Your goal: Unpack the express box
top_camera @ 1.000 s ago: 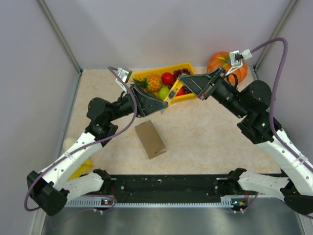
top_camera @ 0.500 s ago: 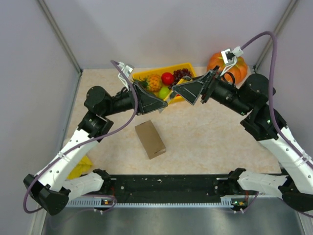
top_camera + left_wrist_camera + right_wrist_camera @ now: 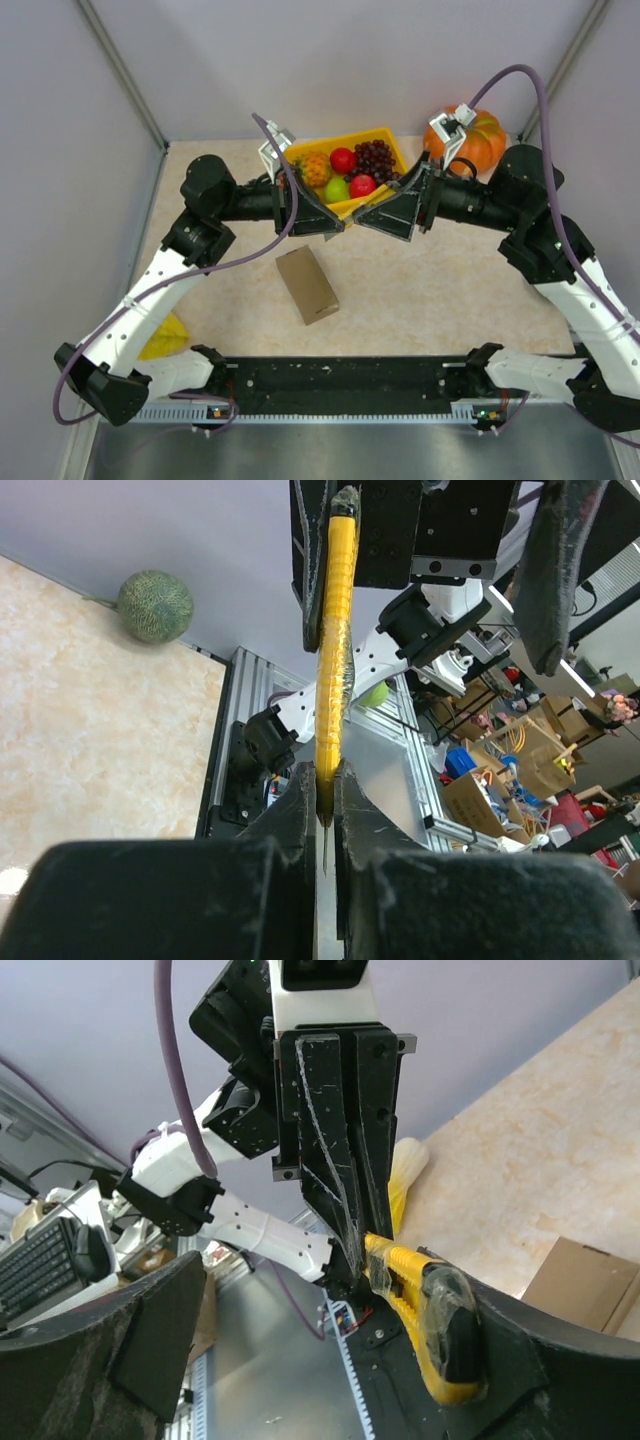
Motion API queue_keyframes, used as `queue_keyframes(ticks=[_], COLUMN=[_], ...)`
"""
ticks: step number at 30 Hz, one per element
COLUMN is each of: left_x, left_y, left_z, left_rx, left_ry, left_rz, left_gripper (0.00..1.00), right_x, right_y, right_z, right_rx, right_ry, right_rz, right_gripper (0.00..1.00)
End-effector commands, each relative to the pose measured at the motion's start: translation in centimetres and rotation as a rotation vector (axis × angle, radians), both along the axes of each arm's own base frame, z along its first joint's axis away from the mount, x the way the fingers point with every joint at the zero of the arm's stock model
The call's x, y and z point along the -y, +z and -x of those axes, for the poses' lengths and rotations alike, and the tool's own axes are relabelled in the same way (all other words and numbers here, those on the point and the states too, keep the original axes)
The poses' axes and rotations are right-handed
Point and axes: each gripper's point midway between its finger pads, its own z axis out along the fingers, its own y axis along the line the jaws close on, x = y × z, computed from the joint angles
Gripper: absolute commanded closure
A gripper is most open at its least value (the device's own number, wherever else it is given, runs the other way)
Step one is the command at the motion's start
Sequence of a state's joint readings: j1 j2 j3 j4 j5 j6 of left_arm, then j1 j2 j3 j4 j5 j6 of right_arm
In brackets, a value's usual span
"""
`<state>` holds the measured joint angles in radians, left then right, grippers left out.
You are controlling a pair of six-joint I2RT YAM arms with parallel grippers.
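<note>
- Top view: the small flat brown cardboard express box lies flat on the pale stone-patterned bench, a little left of centre. Its long side slants toward the lower right.
- Above the box in the frame, the two arms meet tip to tip, the left fingers facing the right fingers. Both sets are well apart from the box.
- Just behind them, a yellow plastic tray holds fruit. An orange pumpkin stands at the upper right.
- Left wrist view: the left fingers at the bottom centre are pressed together on the thin end of a long yellow utility knife, which runs straight up the frame.
- At the top of this view the right fingers stand spread wide. One is just beside the knife's far end and the other is off at the upper right. Whether the knife touches the nearer one I cannot tell.
- A green netted melon sits on the bench at the upper left.
- Right wrist view: the right fingers fill the lower corners, wide apart. The left fingers hang at centre, pinching the knife, whose thick end points toward the lower right. A corner of the box shows at the right edge.
</note>
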<state>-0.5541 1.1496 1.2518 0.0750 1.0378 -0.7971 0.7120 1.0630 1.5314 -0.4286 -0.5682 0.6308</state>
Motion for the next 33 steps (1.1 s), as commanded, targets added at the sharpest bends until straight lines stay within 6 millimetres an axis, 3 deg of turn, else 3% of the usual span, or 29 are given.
queue_keyframes(ticks=[1, 17, 19, 24, 28, 33], left_x=[-0.3, 0.1, 0.1, 0.0, 0.0, -0.3], left_y=[1.2, 0.2, 0.1, -0.1, 0.0, 0.1], left_z=[0.6, -0.2, -0.4, -0.5, -0.5, -1.0], left_rx=[0.061, 0.012, 0.014, 0.011, 0.016, 0.033], left_ry=[-0.018, 0.002, 0.006, 0.017, 0.019, 0.067], left_rz=[0.013, -0.01, -0.016, -0.033, -0.036, -0.053], left_gripper=[1.0, 1.0, 1.0, 1.0, 1.0, 1.0], right_x=[-0.4, -1.3, -1.3, -1.2, -1.2, -1.0], right_y=[0.2, -1.8, -1.9, -1.8, -1.7, -1.7], right_z=[1.1, 0.0, 0.0, 0.4, 0.8, 1.1], right_rx=[-0.024, -0.075, -0.073, -0.06, -0.047, -0.031], right_ry=[0.083, 0.076, 0.076, 0.092, 0.119, 0.129], right_rz=[-0.012, 0.023, 0.026, 0.025, 0.027, 0.03], right_gripper=[0.26, 0.72, 0.73, 0.62, 0.62, 0.83])
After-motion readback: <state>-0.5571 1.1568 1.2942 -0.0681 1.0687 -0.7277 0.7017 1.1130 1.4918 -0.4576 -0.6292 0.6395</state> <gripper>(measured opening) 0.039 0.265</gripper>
